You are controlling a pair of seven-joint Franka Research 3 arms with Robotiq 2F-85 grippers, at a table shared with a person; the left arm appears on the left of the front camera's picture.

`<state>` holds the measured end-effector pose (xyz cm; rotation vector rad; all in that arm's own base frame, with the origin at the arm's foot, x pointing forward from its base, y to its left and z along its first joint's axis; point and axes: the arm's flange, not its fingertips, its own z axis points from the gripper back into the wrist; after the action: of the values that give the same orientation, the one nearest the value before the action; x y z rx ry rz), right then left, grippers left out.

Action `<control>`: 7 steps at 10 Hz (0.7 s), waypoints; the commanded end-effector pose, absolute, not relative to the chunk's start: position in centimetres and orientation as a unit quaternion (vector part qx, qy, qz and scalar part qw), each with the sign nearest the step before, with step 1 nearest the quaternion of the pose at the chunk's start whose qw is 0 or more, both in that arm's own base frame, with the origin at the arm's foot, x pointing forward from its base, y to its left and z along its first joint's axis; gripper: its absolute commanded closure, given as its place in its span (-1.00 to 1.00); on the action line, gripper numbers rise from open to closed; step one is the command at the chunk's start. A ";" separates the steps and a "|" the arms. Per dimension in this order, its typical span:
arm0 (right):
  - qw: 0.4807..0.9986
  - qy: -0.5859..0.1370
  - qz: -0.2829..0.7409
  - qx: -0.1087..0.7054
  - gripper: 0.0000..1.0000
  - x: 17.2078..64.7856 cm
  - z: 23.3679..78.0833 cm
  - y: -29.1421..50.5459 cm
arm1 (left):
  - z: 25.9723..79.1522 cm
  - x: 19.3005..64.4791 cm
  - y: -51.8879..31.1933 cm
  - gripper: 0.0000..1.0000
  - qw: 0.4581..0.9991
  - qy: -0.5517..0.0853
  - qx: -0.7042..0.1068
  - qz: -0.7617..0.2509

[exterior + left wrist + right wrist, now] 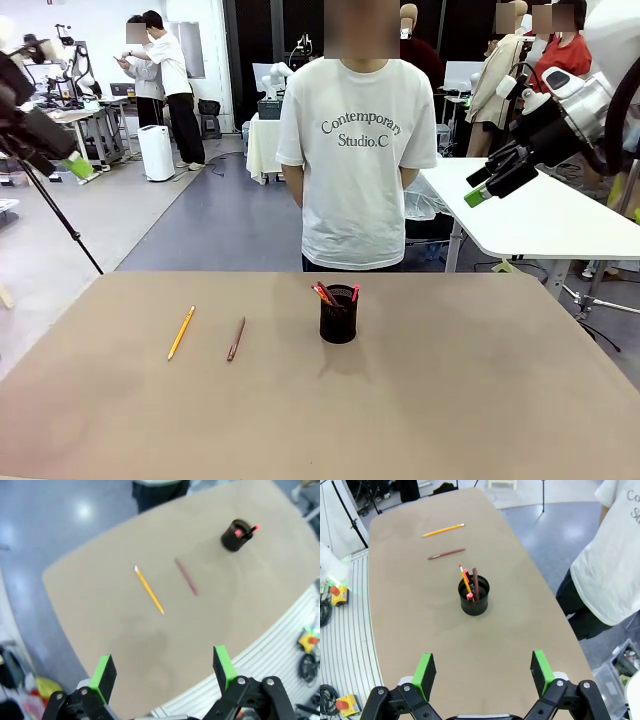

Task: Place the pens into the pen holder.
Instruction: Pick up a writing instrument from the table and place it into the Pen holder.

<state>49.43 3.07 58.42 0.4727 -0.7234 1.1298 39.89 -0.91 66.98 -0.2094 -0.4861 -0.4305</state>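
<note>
A yellow-orange pencil and a dark red-brown pen lie side by side on the tan table, left of the black mesh pen holder. Several pens, red, pink and yellow, stand in the holder. My left gripper hangs open high over the table's left side, holding nothing. My right gripper is raised at the upper right, open and empty, looking down on the holder.
A person in a white T-shirt stands at the table's far edge, no hands over the table. A white table stands behind on the right and a tripod leg on the left. Yellow stop-button boxes lie on the ribbed metal surface beside the tan table.
</note>
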 end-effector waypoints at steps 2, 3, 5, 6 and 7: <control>0.761 -0.334 0.515 0.212 -1.00 49.4 58.4 3.3 | 64.2 40.4 -4.7 -1.00 0.964 -0.211 -0.061 -0.150; 0.761 -0.334 0.515 0.212 -1.00 49.4 58.4 3.3 | 61.7 41.2 -6.2 -1.00 0.965 -0.214 -0.044 -0.145; 0.761 -0.334 0.515 0.212 -1.00 49.4 58.4 3.3 | 57.2 43.0 -8.9 -1.00 0.967 -0.215 -0.047 -0.131; 0.761 -0.334 0.515 0.212 -1.00 49.4 58.4 3.3 | 55.3 43.5 -10.3 -1.00 0.967 -0.217 -0.025 -0.134; 0.761 -0.334 0.515 0.212 -1.00 49.4 58.4 3.3 | 53.2 44.3 -11.3 -1.00 0.966 -0.230 0.024 -0.120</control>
<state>49.43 3.07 58.41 0.4724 -0.7236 1.1298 43.71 -10.76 54.22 -0.0559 -0.4381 -0.2922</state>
